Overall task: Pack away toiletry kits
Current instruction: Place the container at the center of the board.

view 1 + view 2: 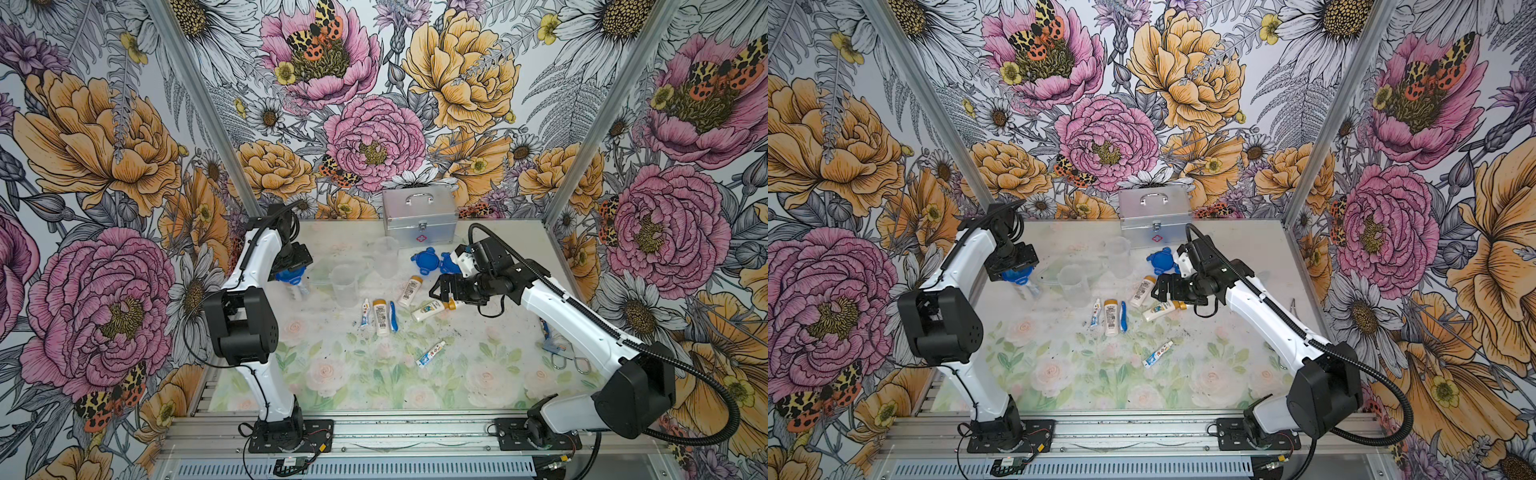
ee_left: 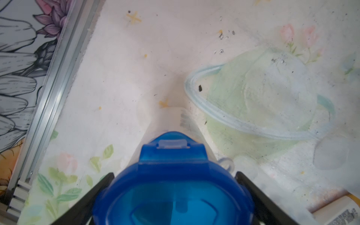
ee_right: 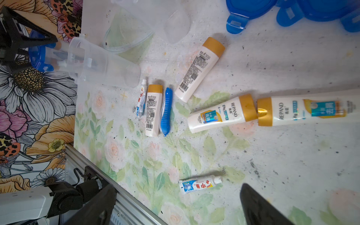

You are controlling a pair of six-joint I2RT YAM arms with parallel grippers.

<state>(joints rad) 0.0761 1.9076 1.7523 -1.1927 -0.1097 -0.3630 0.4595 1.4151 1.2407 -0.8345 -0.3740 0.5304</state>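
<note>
Left end effector (image 1: 292, 268) is grasping the blue lid (image 2: 173, 175) of a closed clear cup (image 3: 93, 60) at the far left of the desk (image 1: 374, 382). Its black fingers (image 2: 93, 192) sit against both sides of the lid. The cup has items inside, too blurred to name.

Right end effector (image 1: 441, 291) is released, fingers spread, nothing between them. It hovers over the loose bottles right of centre, not touching them.

Loose kit parts on the desk:
- Two open clear cups, upright: one (image 1: 345, 284) just right of the lidded cup, one (image 1: 386, 253) farther back, in front of the silver case (image 1: 419, 216).
- Two blue clip-tab lids (image 1: 426, 259) (image 3: 321, 9) side by side, right of the back cup. The right arm partly covers the second one in both top views.
- White bottle with orange cap (image 1: 410, 291) lying just in front of those lids.
- Two more bottles lying cap to cap below the right end effector: one (image 1: 430, 311) in full view, the other (image 3: 311, 111) mostly hidden by the end effector in the top views.
- Tight row at desk centre, all lying parallel: small white-blue tube (image 1: 365, 313), bottle (image 1: 381, 318), blue toothbrush (image 1: 392, 316). The bottle is between the other two.
- Second tube (image 1: 430, 354) alone, nearer the front edge, well apart from the row.

The silver case is shut and stands against the back wall, handle on top, red cross on its front.
</note>
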